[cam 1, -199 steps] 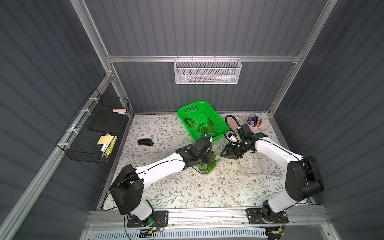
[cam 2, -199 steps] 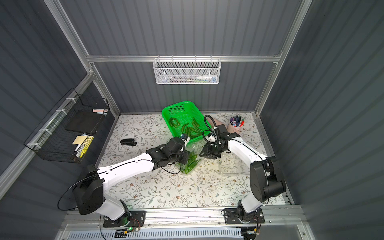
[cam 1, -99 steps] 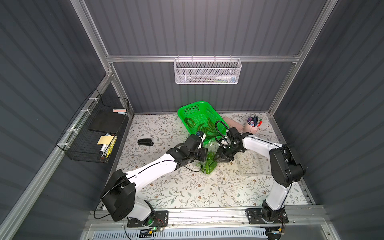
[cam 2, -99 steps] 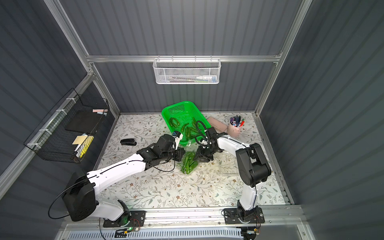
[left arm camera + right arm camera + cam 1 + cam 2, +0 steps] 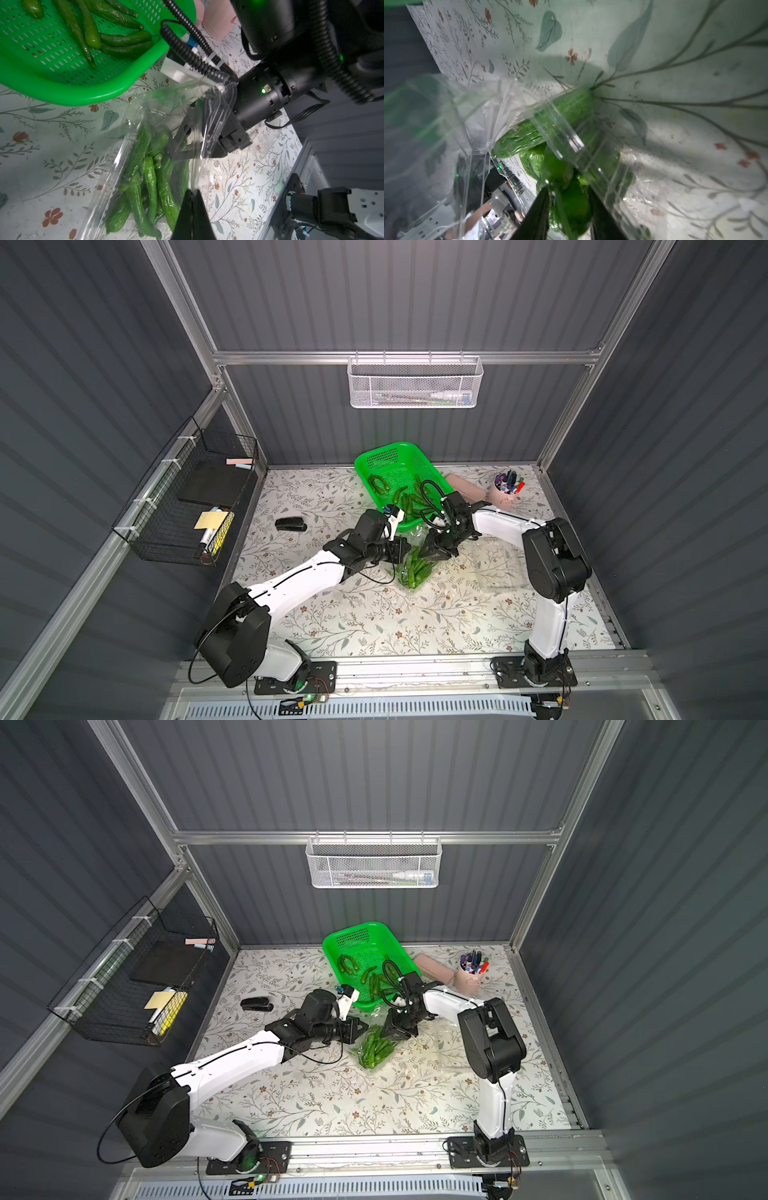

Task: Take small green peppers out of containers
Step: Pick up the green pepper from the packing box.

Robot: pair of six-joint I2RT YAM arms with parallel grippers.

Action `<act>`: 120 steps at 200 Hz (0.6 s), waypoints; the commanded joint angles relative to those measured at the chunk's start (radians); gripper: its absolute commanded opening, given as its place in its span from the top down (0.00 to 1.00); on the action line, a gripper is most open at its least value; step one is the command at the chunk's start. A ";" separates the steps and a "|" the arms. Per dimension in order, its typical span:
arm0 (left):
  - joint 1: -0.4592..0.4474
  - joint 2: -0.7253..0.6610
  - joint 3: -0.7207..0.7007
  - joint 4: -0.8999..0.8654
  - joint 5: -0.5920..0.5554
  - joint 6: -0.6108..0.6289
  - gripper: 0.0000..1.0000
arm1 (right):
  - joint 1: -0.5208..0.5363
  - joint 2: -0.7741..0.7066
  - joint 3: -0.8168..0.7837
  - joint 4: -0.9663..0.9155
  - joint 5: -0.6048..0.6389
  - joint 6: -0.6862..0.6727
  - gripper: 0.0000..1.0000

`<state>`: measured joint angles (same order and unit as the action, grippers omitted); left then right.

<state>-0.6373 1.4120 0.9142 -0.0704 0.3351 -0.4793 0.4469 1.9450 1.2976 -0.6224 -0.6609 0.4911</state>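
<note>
Left gripper (image 5: 192, 194) pinched shut on container (image 5: 115, 172) lid, 6 o'clock of green basket (image 5: 388, 445). Right gripper (image 5: 568, 192) narrowly open astride one pepper (image 5: 577, 212); grip unclear.

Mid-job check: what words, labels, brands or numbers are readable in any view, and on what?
No text can be read in any view.
Tube in the white basket: coloured marks, too small to read.
Yellow pad in the wire basket: nothing legible.
Container: clear plastic, no label in view.
</note>
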 commanded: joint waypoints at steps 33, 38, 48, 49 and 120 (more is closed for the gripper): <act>0.051 -0.034 -0.035 0.019 0.048 -0.025 1.00 | -0.003 -0.060 0.015 -0.015 0.015 -0.040 0.90; 0.055 -0.035 -0.035 0.021 0.052 -0.025 1.00 | -0.004 -0.074 0.017 -0.028 0.015 -0.048 0.91; 0.062 -0.031 -0.037 0.024 0.061 -0.024 1.00 | -0.007 -0.103 0.018 -0.048 0.014 -0.064 0.91; 0.063 -0.030 -0.038 0.025 0.062 -0.024 1.00 | -0.007 -0.106 0.018 -0.049 0.014 -0.066 0.91; 0.091 -0.016 -0.052 0.053 0.109 -0.028 1.00 | -0.123 -0.143 0.230 -0.125 0.023 -0.104 0.90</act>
<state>-0.5568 1.3983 0.8780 -0.0338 0.4145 -0.4980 0.3664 1.7744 1.4239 -0.7238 -0.6472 0.4137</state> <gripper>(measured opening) 0.057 0.186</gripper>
